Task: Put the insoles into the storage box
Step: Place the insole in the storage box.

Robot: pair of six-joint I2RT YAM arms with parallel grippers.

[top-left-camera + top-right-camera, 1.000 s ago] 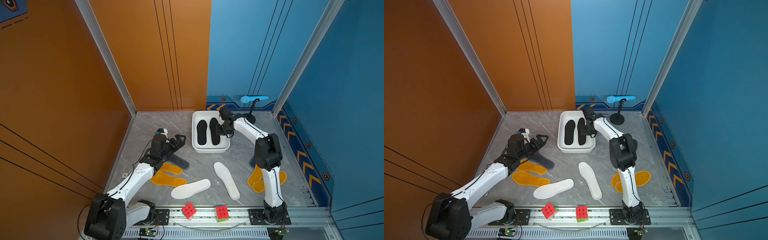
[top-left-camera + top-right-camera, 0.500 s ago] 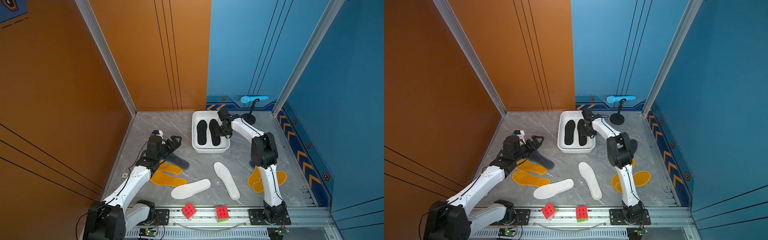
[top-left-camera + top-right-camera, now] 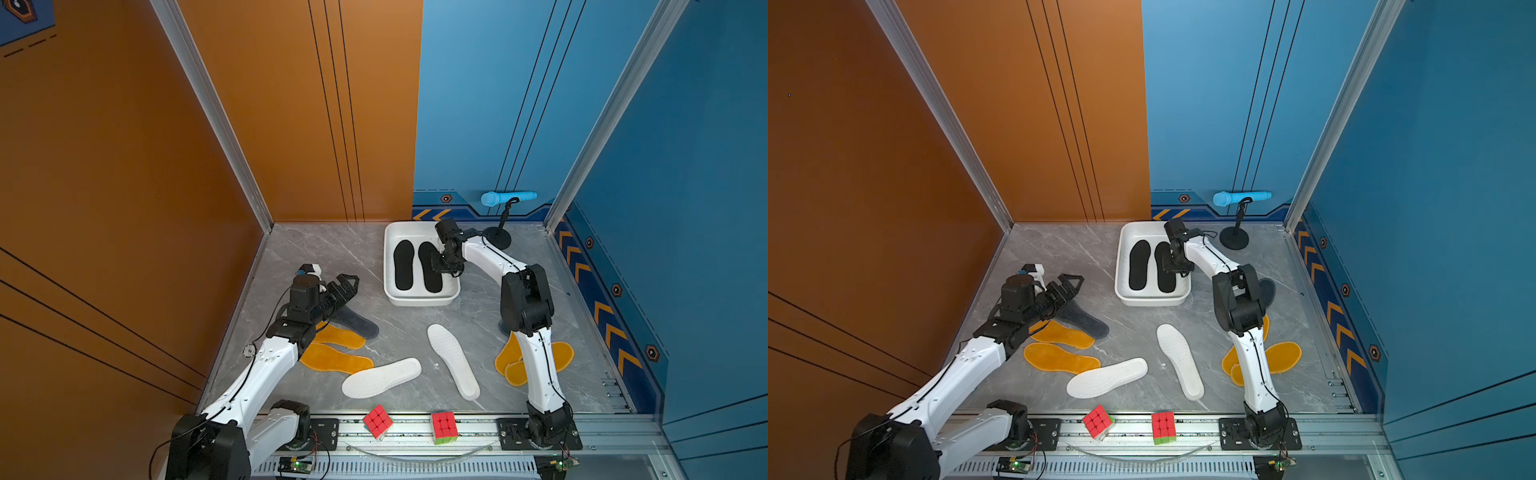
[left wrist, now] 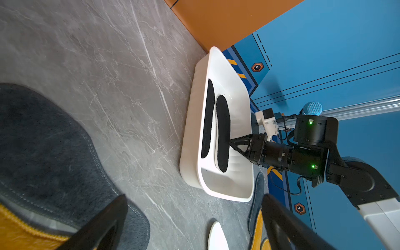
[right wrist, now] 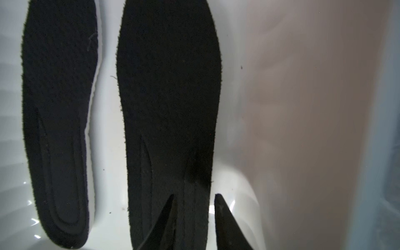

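The white storage box (image 3: 419, 301) (image 3: 1150, 301) stands at the back. Two black insoles (image 3: 404, 264) (image 5: 58, 108) lie flat in it side by side. My right gripper (image 3: 439, 266) (image 5: 194, 195) reaches into the box, open a little. One fingertip is over the right-hand black insole (image 5: 168, 86); the other is just off its edge. My left gripper (image 3: 349, 286) (image 4: 192, 216) is wide open and empty above a dark grey insole (image 3: 357, 322) (image 4: 43, 140). On the floor lie orange insoles (image 3: 336, 359) (image 3: 561, 357) and two white insoles (image 3: 382, 377) (image 3: 453, 361).
Another dark grey insole (image 3: 1266, 291) lies partly behind the right arm. A blue microphone (image 3: 508, 197) on a black stand (image 3: 496, 237) is to the right of the box. Two Rubik's cubes (image 3: 378, 421) (image 3: 444, 427) sit on the front rail. Walls close in three sides.
My right gripper's jaws have parted, and the black insole lies in the box. The left arm has drawn back slightly, its gripper still open.
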